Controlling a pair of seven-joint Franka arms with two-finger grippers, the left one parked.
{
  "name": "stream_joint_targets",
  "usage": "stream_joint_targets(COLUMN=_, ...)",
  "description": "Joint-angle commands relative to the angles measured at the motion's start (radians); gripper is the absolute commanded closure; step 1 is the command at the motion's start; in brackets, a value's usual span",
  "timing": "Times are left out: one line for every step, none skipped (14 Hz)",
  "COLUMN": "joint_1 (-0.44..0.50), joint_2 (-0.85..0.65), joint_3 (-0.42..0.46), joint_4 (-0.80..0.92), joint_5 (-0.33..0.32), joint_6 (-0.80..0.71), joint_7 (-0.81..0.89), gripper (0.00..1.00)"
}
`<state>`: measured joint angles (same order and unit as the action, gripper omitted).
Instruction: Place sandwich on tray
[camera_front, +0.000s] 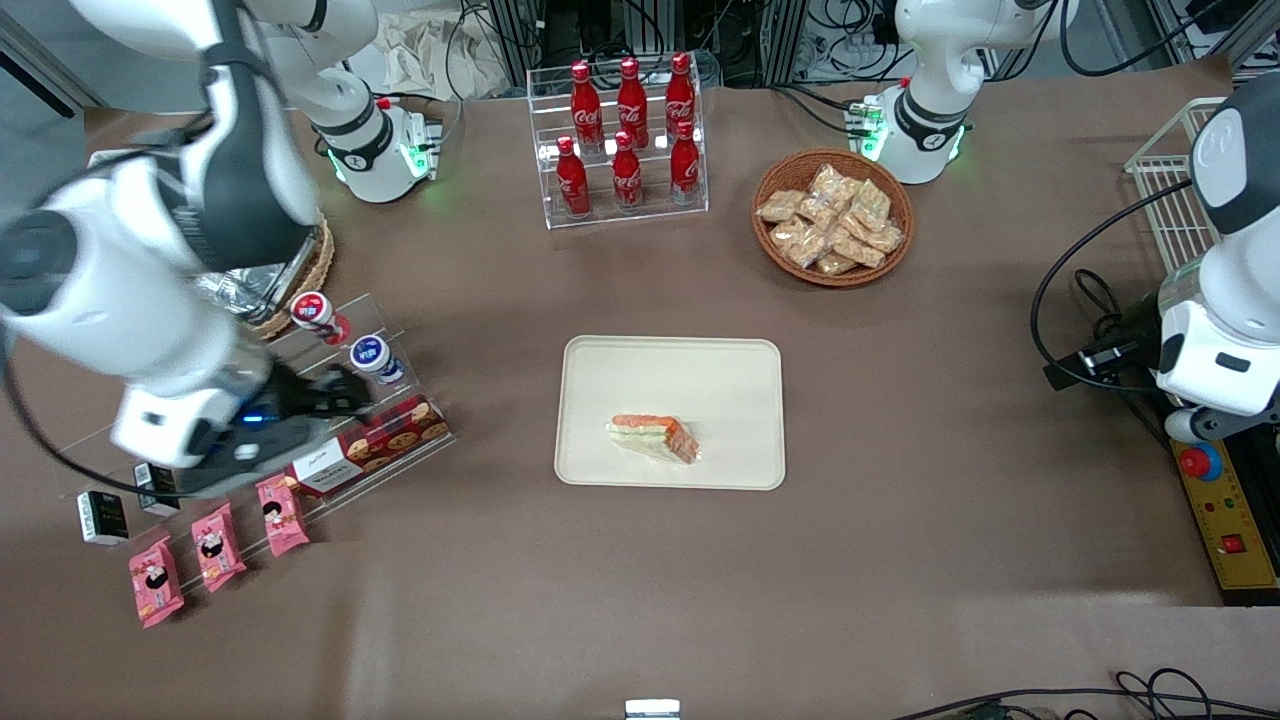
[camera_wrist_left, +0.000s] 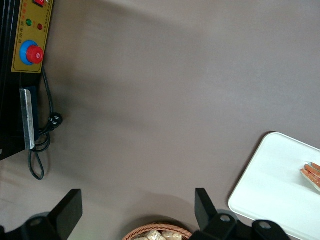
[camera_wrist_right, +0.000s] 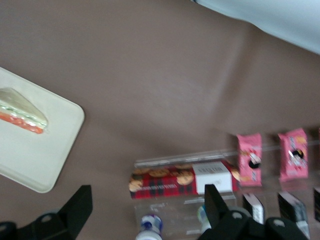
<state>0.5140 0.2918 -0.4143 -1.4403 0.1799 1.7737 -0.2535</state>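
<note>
Already the clear-wrapped triangular sandwich (camera_front: 655, 437) is lying low on the cream rectangular tray (camera_front: 670, 365), mid-frame in the front view. It is looking light, soft and slippery in its film; I would be gripping its thick filling edge gently. At mid-left the right arm's gripper (camera_wrist_right: 147, 210) is hovering over the red cookie box (camera_front: 372, 452), fingers spread, carrying nothing. Six red cola bottles (camera_front: 628, 130); three pink packets (camera_front: 217, 545).

The sandwich (camera_front: 655, 437) lies on the tray (camera_front: 600, 380), while the gripper (camera_front: 345, 392), fingers spread, hangs over the cookie box (camera_front: 370, 445), toward the working arm's end.
</note>
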Motion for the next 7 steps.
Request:
stream_joint_targets(joint_1=-0.063, joint_2=-0.052, joint_3=0.008, joint_4=-0.025, joint_5=0.012, joint_6=-0.069, joint_7=0.101, gripper=0.00)
stream_joint_targets(joint_1=-0.083, joint_2=-0.066, joint_3=0.008, joint_4=-0.025, joint_5=0.013, joint_6=-0.097, joint_7=0.167, gripper=0.00)
stream_joint_targets(joint_1=-0.100, joint_2=-0.080, joint_3=0.012, joint_4=-0.025, joint_5=0.010, joint_6=-0.123, joint_7=0.227, gripper=0.00)
stream_joint_targets(joint_1=-0.120, joint_2=-0.092, joint_3=0.015, joint_4=-0.025, joint_5=0.009, joint_6=-0.147, joint_7=0.268, gripper=0.00)
stream_joint_targets(joint_1=-0.139, joint_2=-0.105, joint_3=0.017, joint_4=-0.025, joint_5=0.012, joint_6=-0.169, joint_7=0.299, gripper=0.00)
stream_joint_targets(joint_1=-0.162, joint_2=-0.114, joint_3=0.018, joint_4=-0.025, joint_5=0.012, joint_6=-0.187, joint_7=0.313, gripper=0.00)
stream_joint_targets(joint_1=-0.179, joint_2=-0.115, joint_3=0.020, joint_4=-0.025, joint_5=0.009, joint_6=-0.209, joint_7=0.313, gripper=0.00)
